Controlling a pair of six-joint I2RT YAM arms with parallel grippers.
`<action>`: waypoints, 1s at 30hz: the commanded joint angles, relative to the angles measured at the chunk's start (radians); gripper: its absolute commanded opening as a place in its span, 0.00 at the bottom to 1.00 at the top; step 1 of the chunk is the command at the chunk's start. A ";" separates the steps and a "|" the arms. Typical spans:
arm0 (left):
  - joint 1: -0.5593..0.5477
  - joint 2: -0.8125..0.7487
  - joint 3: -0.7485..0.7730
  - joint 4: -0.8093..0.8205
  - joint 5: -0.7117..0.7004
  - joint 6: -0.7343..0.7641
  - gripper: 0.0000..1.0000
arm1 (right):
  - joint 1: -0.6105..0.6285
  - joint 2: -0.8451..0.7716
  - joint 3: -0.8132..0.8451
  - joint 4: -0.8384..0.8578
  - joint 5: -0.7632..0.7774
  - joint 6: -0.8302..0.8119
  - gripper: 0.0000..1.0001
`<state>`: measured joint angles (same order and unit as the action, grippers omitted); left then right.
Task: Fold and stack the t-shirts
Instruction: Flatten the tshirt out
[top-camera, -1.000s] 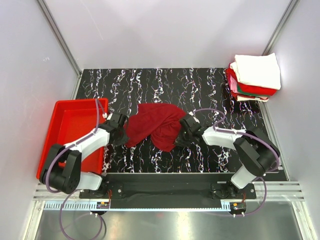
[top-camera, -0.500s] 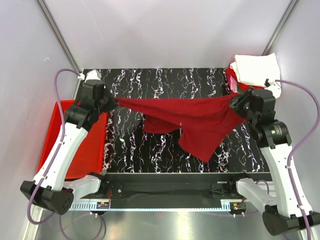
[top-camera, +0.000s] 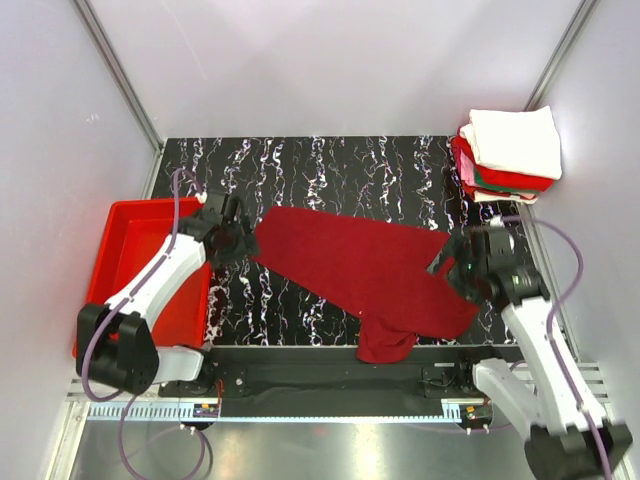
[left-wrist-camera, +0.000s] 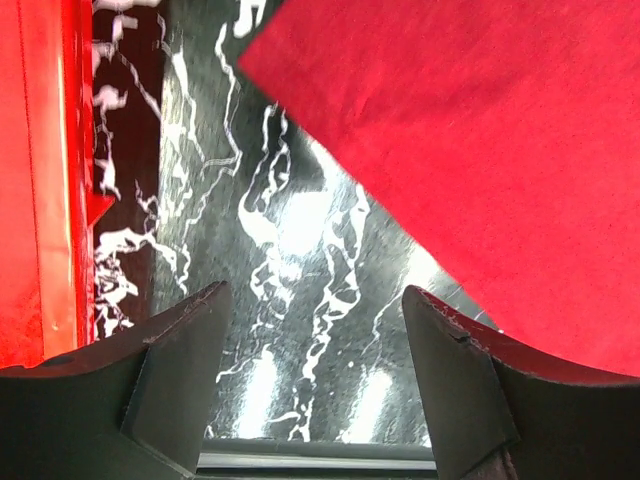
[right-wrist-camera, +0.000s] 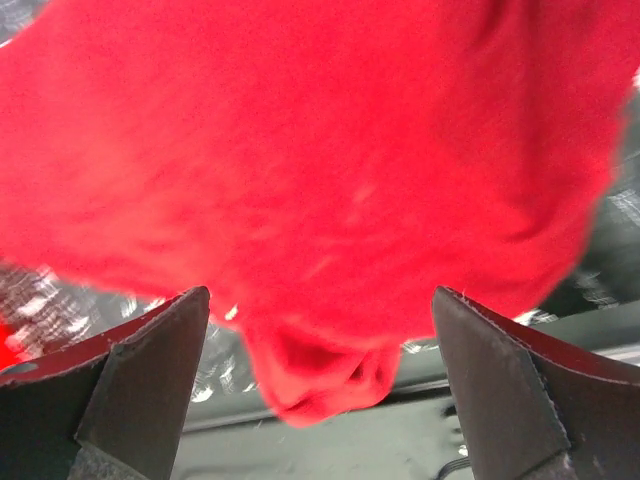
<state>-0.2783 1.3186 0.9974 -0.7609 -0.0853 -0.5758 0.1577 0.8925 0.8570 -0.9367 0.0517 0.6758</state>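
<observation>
The dark maroon t-shirt (top-camera: 365, 265) lies spread flat across the middle of the table, and one part of it (top-camera: 385, 345) hangs over the near edge. My left gripper (top-camera: 240, 240) is open just off the shirt's left corner; the left wrist view shows bare table between its fingers (left-wrist-camera: 185, 370) and the shirt (left-wrist-camera: 480, 150) up to the right. At the shirt's right edge my right gripper (top-camera: 452, 268) also stands open, its jaws wide apart above the cloth (right-wrist-camera: 320, 150) and holding nothing. A stack of folded t-shirts (top-camera: 510, 150), white on top, sits at the far right corner.
A rigid red tray (top-camera: 140, 255) lies along the table's left edge beside my left arm, its wall (left-wrist-camera: 40, 200) showing in the left wrist view. Grey walls enclose the table on three sides. The black marbled tabletop (top-camera: 330, 165) runs behind the shirt.
Both arms have come down from holding the shirt stretched in the air. Both grippers have opened and let go, and the shirt now lies flat on the table.
</observation>
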 joint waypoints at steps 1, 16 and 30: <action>0.001 -0.053 -0.074 0.095 0.025 0.004 0.75 | 0.070 -0.145 -0.104 -0.011 -0.203 0.126 1.00; 0.014 0.180 -0.063 0.221 -0.047 -0.076 0.71 | 0.919 0.261 -0.096 0.022 0.175 0.578 1.00; 0.057 0.458 0.069 0.288 -0.037 -0.105 0.62 | 0.977 0.439 -0.130 0.197 0.096 0.582 1.00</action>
<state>-0.2344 1.7367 1.0508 -0.5255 -0.1169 -0.6643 1.1221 1.2957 0.7136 -0.7860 0.1368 1.2301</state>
